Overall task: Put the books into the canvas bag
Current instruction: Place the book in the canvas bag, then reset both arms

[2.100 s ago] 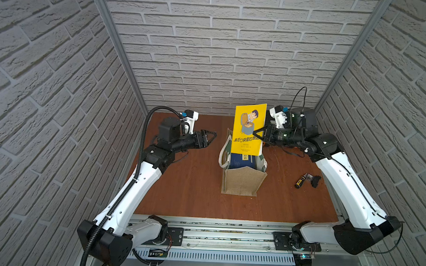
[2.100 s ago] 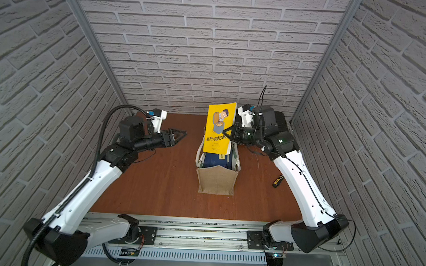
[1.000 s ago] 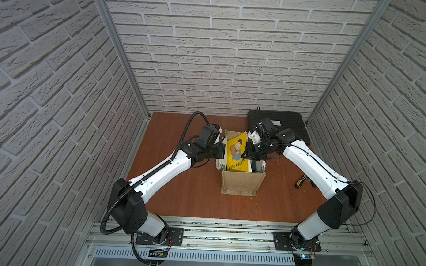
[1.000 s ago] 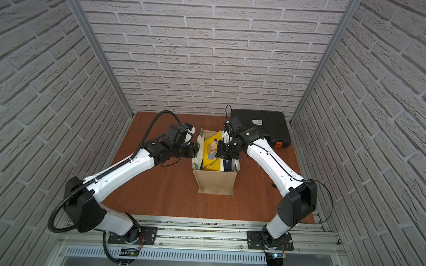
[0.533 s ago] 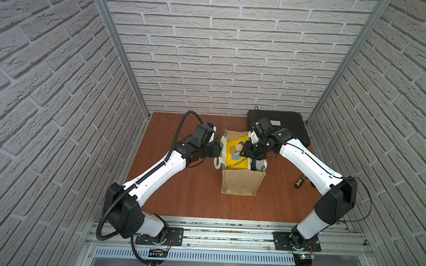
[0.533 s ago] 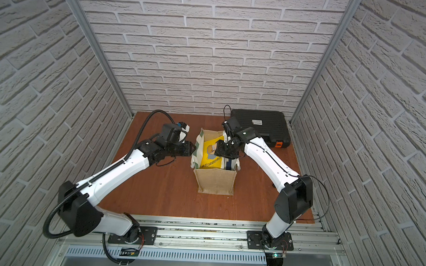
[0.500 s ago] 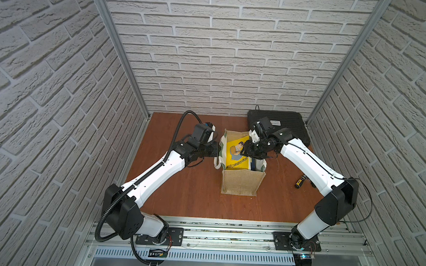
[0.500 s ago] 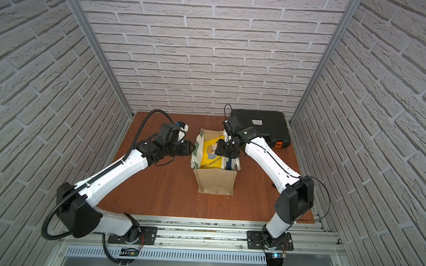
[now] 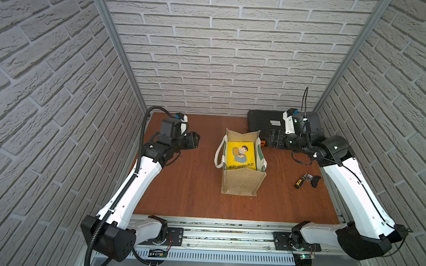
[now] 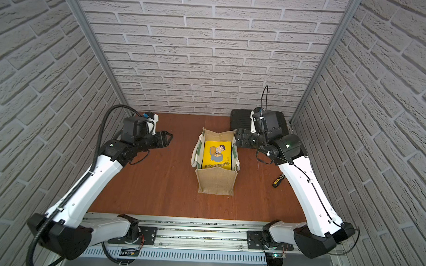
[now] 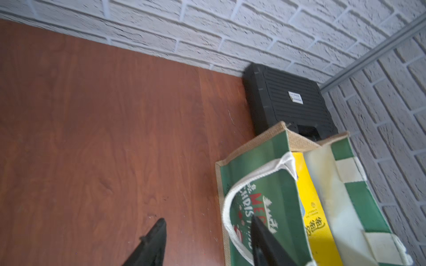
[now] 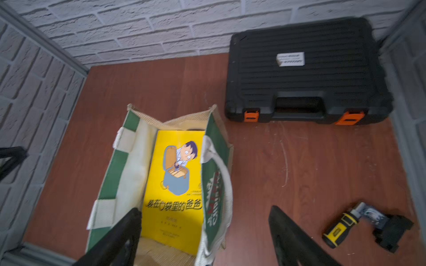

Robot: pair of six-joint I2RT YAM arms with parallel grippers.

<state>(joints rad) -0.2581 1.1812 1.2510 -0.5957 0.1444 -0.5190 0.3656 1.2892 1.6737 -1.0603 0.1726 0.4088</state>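
The canvas bag stands upright and open mid-table in both top views. A yellow cartoon-cover book lies face up inside it; whatever is under it is hidden. My left gripper hangs open and empty, well off the bag's left side. In the left wrist view the left gripper frames bare table and the bag's near left edge. My right gripper is open and empty, just off the bag's far right corner, to the right of the book.
A black plastic case with orange latches lies at the back right against the wall, behind the right gripper. A yellow-handled screwdriver and a small black part lie right of the bag.
Both grippers opened and both arms drew back from the bag. The yellow book, held up by the right gripper earlier, was let go and now lies inside.
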